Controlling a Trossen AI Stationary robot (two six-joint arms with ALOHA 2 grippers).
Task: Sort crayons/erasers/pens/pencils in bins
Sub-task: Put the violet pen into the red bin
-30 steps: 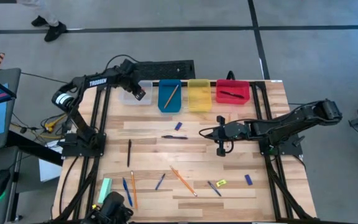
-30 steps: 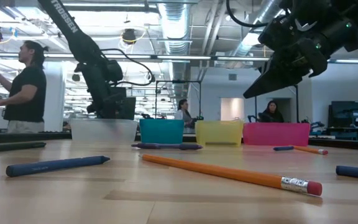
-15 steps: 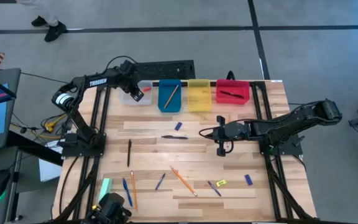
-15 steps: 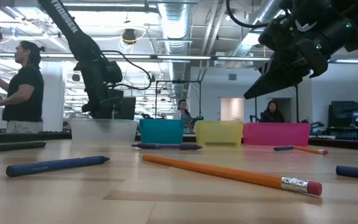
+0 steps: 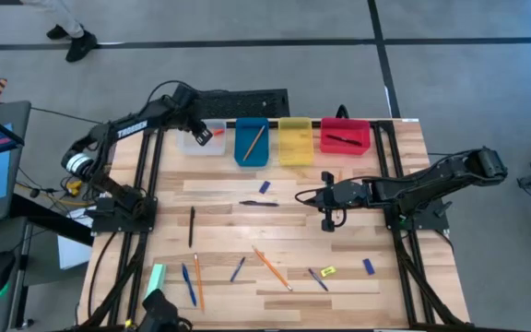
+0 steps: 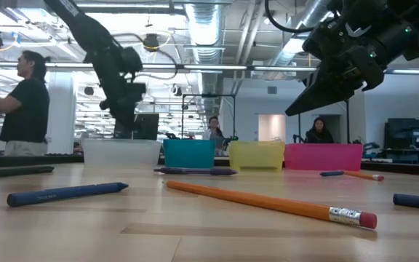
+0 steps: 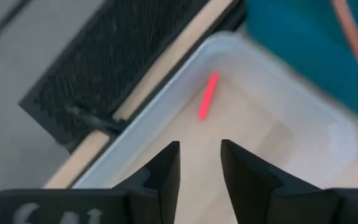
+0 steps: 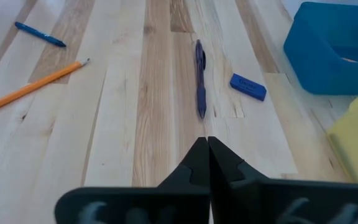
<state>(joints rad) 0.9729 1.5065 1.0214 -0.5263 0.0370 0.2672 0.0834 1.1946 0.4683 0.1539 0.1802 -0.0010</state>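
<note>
From above, the left arm (image 5: 169, 109) reaches over the clear bin (image 5: 212, 146) at the back of the counter (image 5: 219, 235). A red crayon (image 5: 204, 132) lies inside that bin. I think the step is letting go and moving away, so the arm should lift straight up, keep off the bin wall, and then go for the next thing. The right arm (image 5: 404, 189) waits over the middle of the counter. I count four bins: the clear one, a blue bin (image 5: 252, 157), a yellow bin (image 5: 295, 152) and a red bin (image 5: 345, 148). I count four pencils: one pencil (image 5: 254, 138) in the blue bin and three on the counter. I count about six pens: one black pen (image 5: 342, 139) in the red bin and about five loose. I count four erasers, two blue, one yellow and one green. A small orange bit by the red bin looks like part of a pencil. From the low view, the left arm hangs high over the clear bin, and the right jaws hang pinched together above the counter. In the left wrist view, the left jaws are apart with nothing in them, right above the crayon. In the right wrist view, the right jaws are closed and empty, pointing at a dark pen (image 8: 199, 78) beside a blue eraser (image 8: 248, 86).
</note>
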